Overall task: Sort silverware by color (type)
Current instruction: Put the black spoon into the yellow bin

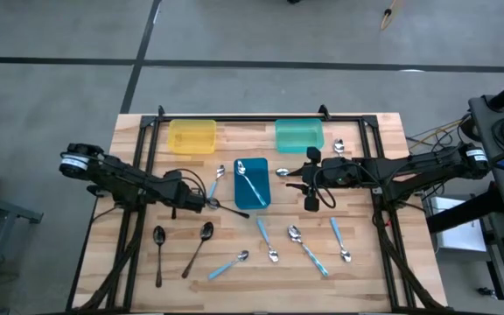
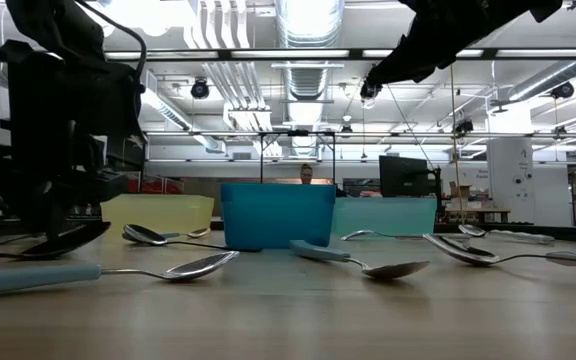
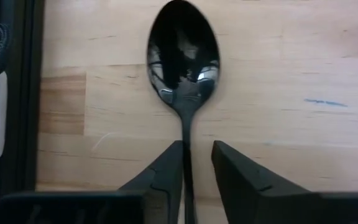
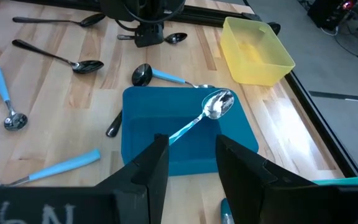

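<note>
The left gripper (image 1: pixel 210 204) was down at the table just left of the blue tray (image 1: pixel 254 199), its two fingers (image 3: pixel 166 177) straddling the handle of a black spoon (image 3: pixel 184 71) that lay flat on the wood; one finger sat right against the handle while a narrow gap showed on the other side, so the jaws were part-way closed around it and a firm grasp could not be confirmed. The right gripper (image 1: pixel 307 181) hung above the table just right of the blue tray, its fingers spread apart with nothing between them. Inside the blue tray lay one spoon with a light blue handle (image 4: pixel 204 116). The yellow tray (image 1: pixel 192 136) and the teal tray (image 1: pixel 299 135) stood along the far side of the table (image 1: pixel 234 289). Two more black spoons (image 1: pixel 158 254) lay on the near left part of the table, and a silver spoon (image 1: pixel 283 171) lay beside the blue tray's far right corner. Several blue-handled spoons (image 1: pixel 309 249) were scattered across the near middle and right, and another spoon (image 1: pixel 339 145) lay just right of the teal tray.
</note>
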